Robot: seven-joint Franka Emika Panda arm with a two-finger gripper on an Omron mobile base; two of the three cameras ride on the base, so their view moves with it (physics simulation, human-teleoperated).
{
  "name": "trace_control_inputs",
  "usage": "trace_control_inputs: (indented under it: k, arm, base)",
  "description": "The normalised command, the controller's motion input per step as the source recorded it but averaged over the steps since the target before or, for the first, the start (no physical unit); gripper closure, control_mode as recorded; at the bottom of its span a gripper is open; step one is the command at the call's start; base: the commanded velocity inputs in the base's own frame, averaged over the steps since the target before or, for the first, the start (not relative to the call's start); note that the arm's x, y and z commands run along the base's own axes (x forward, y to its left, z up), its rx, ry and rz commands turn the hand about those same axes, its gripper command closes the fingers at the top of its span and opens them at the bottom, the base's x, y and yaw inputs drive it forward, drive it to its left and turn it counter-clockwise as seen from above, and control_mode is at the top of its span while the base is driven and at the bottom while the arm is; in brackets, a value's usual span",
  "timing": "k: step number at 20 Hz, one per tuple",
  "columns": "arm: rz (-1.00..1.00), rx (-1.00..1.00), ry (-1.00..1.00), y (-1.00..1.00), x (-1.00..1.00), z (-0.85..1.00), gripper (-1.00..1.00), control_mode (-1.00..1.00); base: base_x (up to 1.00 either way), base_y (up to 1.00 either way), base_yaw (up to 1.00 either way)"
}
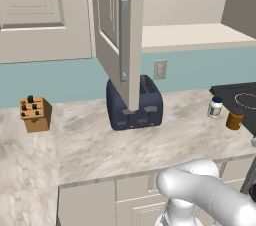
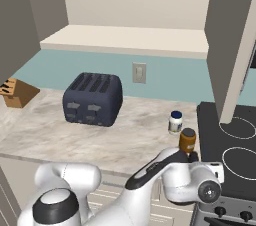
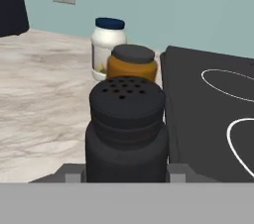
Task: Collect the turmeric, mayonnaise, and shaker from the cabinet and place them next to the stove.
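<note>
Black shaker [image 3: 126,129] sits clamped between the gripper [image 3: 125,174] jaws.

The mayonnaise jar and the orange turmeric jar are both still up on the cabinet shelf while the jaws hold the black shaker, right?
Not quite. The mayonnaise jar and the turmeric jar stand on the counter beside the stove, as the right base view shows; the cabinet shelf is bare. The jaws do hold the black shaker.
</note>
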Motion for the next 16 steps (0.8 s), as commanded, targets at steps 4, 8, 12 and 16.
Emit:
trace_control_inputs:
  k: [4, 8, 12, 16]
  arm:
    - [0.16, 0.0, 0.0, -0.04, 0.16, -0.32, 1.0, -1.0]
    - [0.17, 0.02, 0.0, -0.04, 0.15, -0.23, 1.0, -1.0]
    - [0.16, 0.04, 0.0, -0.06, 0.14, -0.14, 1.0, -1.0]
    - [0.12, 0.01, 0.0, 0.0, 0.14, -0.13, 1.0, -1.0]
  base:
    - [0.0, 0.0, 0.0]
    - [0.0, 0.0, 0.0]
    - [0.0, 0.0, 0.0]
    - [0.0, 0.0, 0.0]
